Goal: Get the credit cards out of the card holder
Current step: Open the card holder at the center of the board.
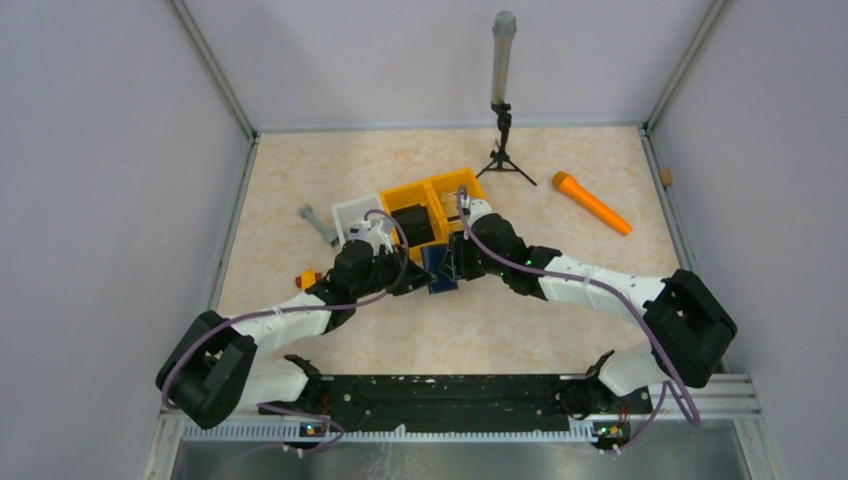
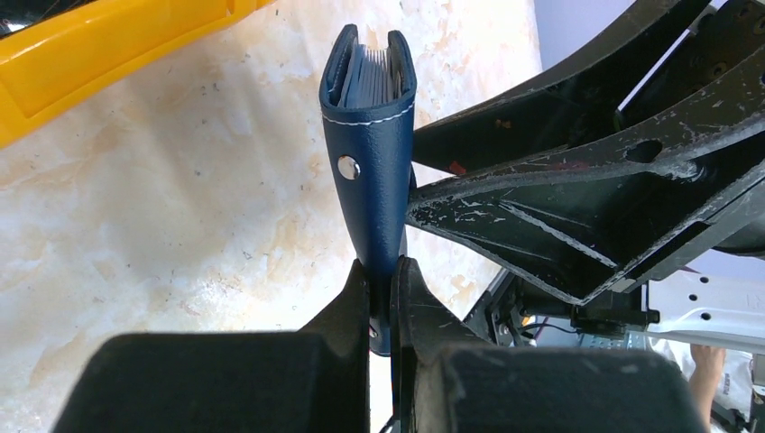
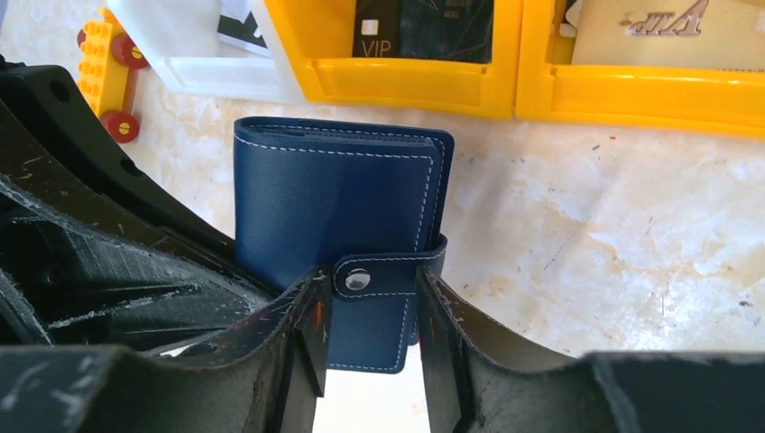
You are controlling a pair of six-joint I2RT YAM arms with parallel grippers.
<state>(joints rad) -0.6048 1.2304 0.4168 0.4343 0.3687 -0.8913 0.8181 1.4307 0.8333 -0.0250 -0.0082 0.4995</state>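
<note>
Pale marbled tabletop (image 1: pixel 560 300) is seen from the top camera, where the card holder (image 1: pixel 437 268) is held upright just on the arms' side of the yellow bin (image 1: pixel 400 192), between the left gripper (image 1: pixel 415 278) and the right gripper (image 1: pixel 457 262). From the left wrist, the left jaws are seen clamped on the holder's lower edge, with grey-blue leaves (image 2: pixel 372 72) packed in its top. From the right wrist, the holder is shown just below the bin with its snap strap (image 3: pixel 379 280) fastened and the right jaws set narrowly either side of it; contact cannot be told.
</note>
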